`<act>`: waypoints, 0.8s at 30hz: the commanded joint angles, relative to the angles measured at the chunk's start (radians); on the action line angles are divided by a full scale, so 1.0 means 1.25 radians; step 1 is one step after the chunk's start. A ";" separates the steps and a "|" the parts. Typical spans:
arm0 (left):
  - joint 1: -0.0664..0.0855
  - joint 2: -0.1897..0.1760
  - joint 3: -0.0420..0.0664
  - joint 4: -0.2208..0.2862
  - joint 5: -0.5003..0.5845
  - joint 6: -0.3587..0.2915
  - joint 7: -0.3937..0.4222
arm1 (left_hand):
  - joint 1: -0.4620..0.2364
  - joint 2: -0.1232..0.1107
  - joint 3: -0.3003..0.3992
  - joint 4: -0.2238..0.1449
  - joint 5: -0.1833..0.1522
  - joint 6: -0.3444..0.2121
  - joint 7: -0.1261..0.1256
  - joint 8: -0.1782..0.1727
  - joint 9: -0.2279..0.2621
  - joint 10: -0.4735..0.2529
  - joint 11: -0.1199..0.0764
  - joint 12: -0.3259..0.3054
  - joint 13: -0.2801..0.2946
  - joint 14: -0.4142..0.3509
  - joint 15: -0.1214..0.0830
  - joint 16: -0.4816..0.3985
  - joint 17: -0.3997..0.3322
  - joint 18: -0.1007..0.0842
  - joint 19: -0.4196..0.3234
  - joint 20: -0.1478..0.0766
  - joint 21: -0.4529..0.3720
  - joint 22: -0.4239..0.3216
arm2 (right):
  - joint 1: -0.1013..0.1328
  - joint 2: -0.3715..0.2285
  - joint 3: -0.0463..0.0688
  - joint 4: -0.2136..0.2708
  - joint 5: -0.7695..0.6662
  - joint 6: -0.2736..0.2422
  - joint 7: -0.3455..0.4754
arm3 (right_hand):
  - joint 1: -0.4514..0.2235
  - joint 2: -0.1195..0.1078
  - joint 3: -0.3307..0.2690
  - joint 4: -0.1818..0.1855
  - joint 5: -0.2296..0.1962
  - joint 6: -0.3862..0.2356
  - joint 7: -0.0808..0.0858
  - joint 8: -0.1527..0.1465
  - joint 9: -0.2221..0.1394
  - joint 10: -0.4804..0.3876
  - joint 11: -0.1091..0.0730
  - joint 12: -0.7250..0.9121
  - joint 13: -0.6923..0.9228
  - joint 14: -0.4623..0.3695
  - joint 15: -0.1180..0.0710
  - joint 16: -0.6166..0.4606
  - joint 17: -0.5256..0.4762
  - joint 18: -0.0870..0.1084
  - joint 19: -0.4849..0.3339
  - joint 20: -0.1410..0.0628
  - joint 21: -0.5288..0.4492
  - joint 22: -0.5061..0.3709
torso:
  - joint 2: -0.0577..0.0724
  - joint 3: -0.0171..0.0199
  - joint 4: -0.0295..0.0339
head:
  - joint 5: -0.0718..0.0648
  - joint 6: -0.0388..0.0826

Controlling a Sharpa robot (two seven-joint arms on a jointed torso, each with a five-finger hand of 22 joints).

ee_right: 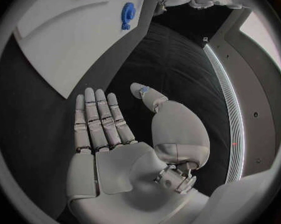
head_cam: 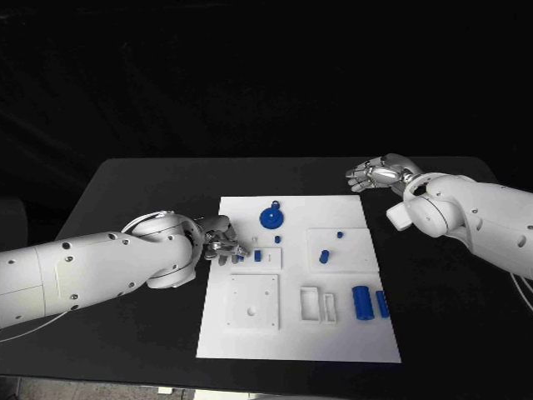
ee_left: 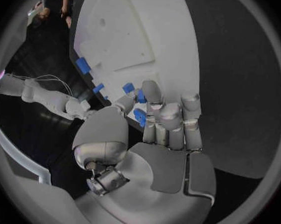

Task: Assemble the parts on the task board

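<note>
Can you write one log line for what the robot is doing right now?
left hand: pinches small blue part at task board edge | right hand: open, off board

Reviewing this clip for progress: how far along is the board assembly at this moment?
Early. Possibly done: the blue gear sits on the task board, though I cannot tell whether it is seated. In hand: the left hand pinches a small blue part at the board's left edge. Left: two blue cylinders and small blue pieces lie loose. The right hand is open, off the board.
</note>
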 commanded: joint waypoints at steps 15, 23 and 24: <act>0.000 0.003 -0.002 -0.002 -0.057 0.015 0.016 | 0.026 0.021 0.015 -0.009 0.000 0.000 0.000 -0.006 0.002 0.004 0.000 -0.006 -0.001 0.003 -0.006 -0.002 0.000 0.012 -0.001 -0.083 -0.005 0.005 | -0.001 0.001 0.000 0.000 0.000 0.011 0.007 | -0.006 0.000 0.000 0.003 0.004 -0.007 0.017 0.004 -0.002 0.003 0.005 -0.003 -0.001 -0.007 0.002 0.003 -0.002 0.012 -0.001 0.003 -0.004 0.001 | 0.000 -0.0003 -0.0006 | 0.001 -0.003; -0.001 0.007 -0.005 -0.002 -0.056 0.021 0.015 | 0.024 0.021 0.015 -0.006 -0.001 0.002 -0.001 -0.006 0.003 0.004 -0.001 -0.006 -0.001 0.004 -0.006 -0.002 0.000 0.012 -0.001 -0.083 -0.005 0.005 | -0.001 0.002 0.000 0.000 0.000 0.011 0.007 | -0.006 0.000 0.000 0.003 0.004 -0.007 0.017 0.004 -0.002 0.003 0.005 -0.003 -0.001 -0.007 0.002 0.003 -0.002 0.012 -0.001 0.003 -0.004 0.001 | 0.000 0.0002 -0.0002 | 0.002 -0.003; -0.001 0.007 -0.005 -0.001 -0.056 0.021 0.015 | 0.024 0.021 0.015 -0.006 -0.001 0.002 -0.001 -0.006 0.003 0.004 -0.001 -0.006 -0.001 0.004 -0.006 -0.002 0.001 0.012 -0.001 -0.083 -0.005 0.005 | -0.001 0.002 0.000 0.000 0.000 0.011 0.007 | -0.006 0.000 0.000 0.003 0.004 -0.007 0.017 0.004 -0.002 0.003 0.005 -0.003 -0.001 -0.007 0.002 0.003 -0.002 0.012 -0.001 0.003 -0.004 0.001 | 0.000 0.0002 -0.0005 | 0.003 -0.003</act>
